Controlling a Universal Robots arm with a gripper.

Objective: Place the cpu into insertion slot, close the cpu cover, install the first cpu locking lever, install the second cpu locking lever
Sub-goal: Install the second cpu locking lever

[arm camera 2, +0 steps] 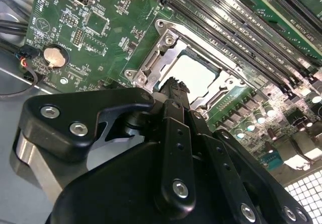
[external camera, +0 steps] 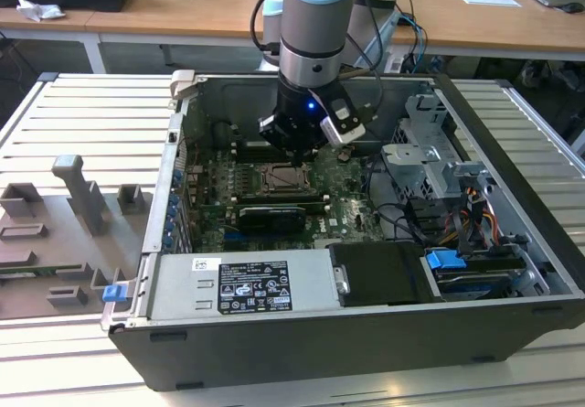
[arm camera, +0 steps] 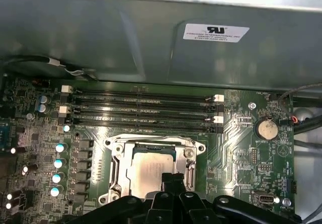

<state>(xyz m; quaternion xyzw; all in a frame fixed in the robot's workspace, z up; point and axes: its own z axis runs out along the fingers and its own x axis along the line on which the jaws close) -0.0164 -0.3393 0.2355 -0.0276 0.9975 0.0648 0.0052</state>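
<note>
The cpu (arm camera: 146, 169), a pale square chip, lies flat in the insertion slot (arm camera: 111, 148) on the green board. The cpu cover (arm camera: 151, 144), a silvery frame, lies down around it, so the chip (arm camera 2: 198, 70) shows through the cut-out in both wrist views. My gripper (arm camera: 171, 177) hangs just above one edge of the chip with its black fingertips (arm camera 2: 174, 84) pressed together and nothing between them. In the exterior view the gripper (external camera: 294, 151) reaches down into the open computer case over the socket (external camera: 281, 179). I cannot tell how the locking levers stand.
Long black memory slots (arm camera: 141, 108) run beside the socket, with the grey case wall (arm camera: 126, 38) behind them. A coin battery (arm camera: 266, 129) sits nearby. The power-supply box (external camera: 242, 283), a drive cage (external camera: 430, 160) and cables (external camera: 475, 215) crowd the case.
</note>
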